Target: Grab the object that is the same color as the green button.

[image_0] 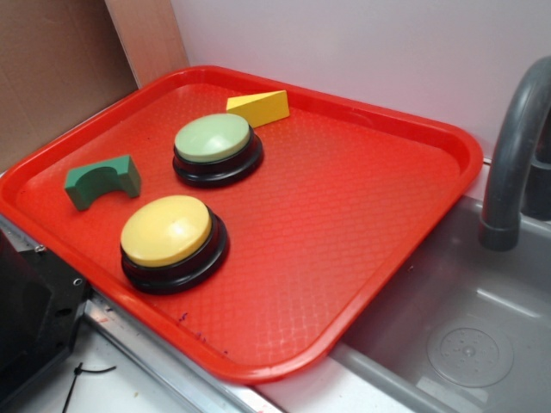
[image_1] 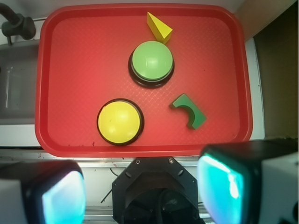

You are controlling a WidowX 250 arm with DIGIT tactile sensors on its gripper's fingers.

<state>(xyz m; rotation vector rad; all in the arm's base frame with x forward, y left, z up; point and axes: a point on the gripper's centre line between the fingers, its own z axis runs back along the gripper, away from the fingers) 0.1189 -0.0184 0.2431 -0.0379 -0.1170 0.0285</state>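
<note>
Two fingers (image_1: 56,196) of gripper (image_1: 142,196) spread apart, empty, short of tray (image_1: 84,56). On tray: yellow button (image_1: 120,122) nearest, arch block (image_1: 188,110) just right of it, apart. Beyond, green button (image_1: 151,62); farthest, yellow wedge (image_1: 159,27) near rim. Sink (image_0: 448,335) beside tray.

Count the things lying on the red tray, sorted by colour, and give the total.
Green: 2, the green button and the green arch block
Yellow: 2, the yellow button and the yellow wedge block
Total: 4, all on the red tray
</note>
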